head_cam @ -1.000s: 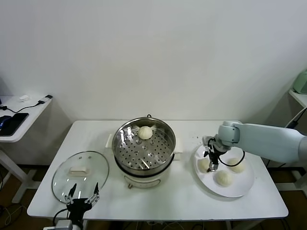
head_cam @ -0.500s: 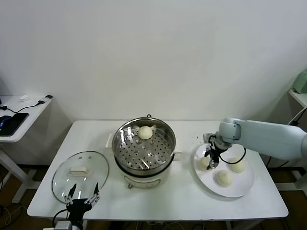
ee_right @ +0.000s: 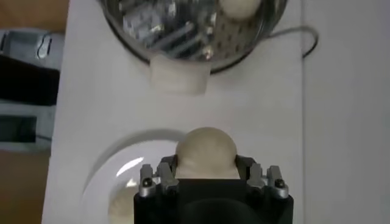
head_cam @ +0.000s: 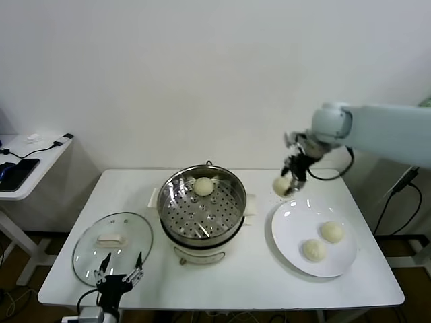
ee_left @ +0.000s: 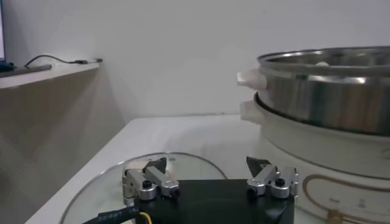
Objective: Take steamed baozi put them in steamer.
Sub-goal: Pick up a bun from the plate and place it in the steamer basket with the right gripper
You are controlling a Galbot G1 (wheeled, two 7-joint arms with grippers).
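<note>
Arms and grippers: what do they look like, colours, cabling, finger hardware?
The right arm has a smooth pale blue-grey shell with a rounded joint housing, and a black cable loops by its wrist. The right gripper is black with silvery metal finger mounts and dark screws. The left gripper matches it: a black body, metal finger blocks, dark fingertips, and a cable with white lettering.

table [head_cam: 135, 192] — white | on it: steamer [head_cam: 202, 212] centre; glass lid [head_cam: 112, 245] left; plate [head_cam: 314, 239] right, seemingly flat
</note>
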